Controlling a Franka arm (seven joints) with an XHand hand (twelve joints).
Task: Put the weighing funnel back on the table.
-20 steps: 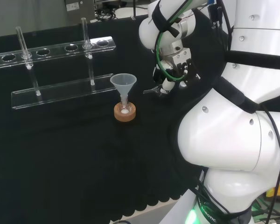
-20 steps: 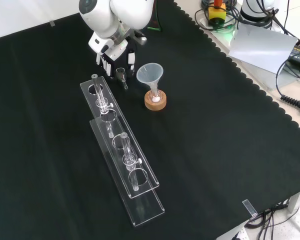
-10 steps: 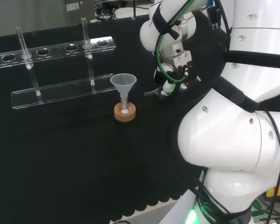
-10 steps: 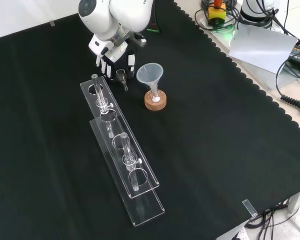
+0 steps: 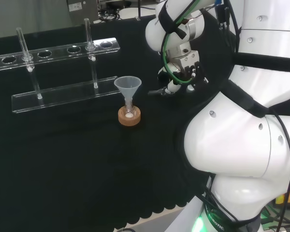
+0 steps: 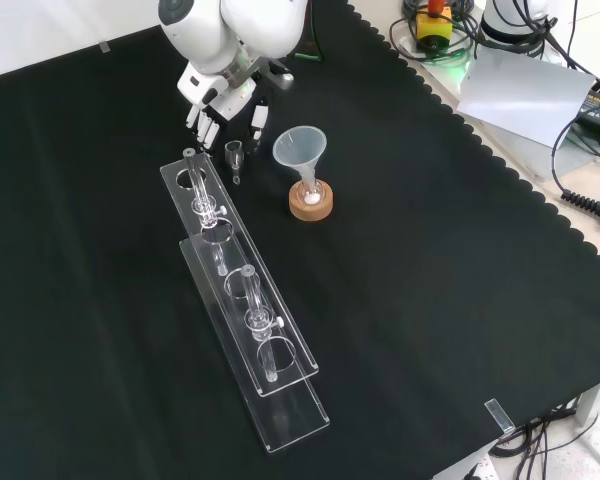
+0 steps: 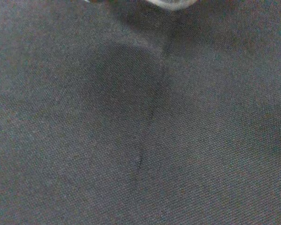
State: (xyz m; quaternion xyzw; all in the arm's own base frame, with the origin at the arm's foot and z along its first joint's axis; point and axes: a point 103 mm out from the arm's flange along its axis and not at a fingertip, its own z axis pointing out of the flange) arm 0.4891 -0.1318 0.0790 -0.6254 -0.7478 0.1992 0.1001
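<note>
Hand [image 6: 220, 100] at upper left of front frame, under the white arm link [image 6: 230, 25]. Fingers and thumb open wide by the weighing funnel [image 6: 234, 158], stem pointing down-frame. Head view: hand [image 5: 180, 72] upper centre, weighing funnel [image 5: 157, 91] sticking out left of the fingertips. Can't tell whether touching the cloth or just above.

Black cloth [image 6: 430, 250] flat over the whole bench, scalloped edge along the right side of the front frame. Wrist view: plain cloth weave [image 7: 140, 140] with one thin crease, blurred white bit of hand [image 7: 173, 3].

Past the cloth edge, upper right of front frame: grey sheet [image 6: 525, 85], cables [image 6: 580, 200], yellow box with red top [image 6: 435, 20].

Just right of the weighing funnel in front view: funnel [image 6: 300, 148] upright in a small flask [image 6: 309, 190] on a cork ring [image 6: 311, 203], near but apart. Clear tube rack [image 6: 245, 300] running from beside the hand down to lower centre, a few tubes in it. Rack's top end just left of the weighing funnel. Small clear piece [image 6: 498, 415] at the cloth's lower right edge.

Head view: big white arm links [image 5: 241, 135] across the right half.
</note>
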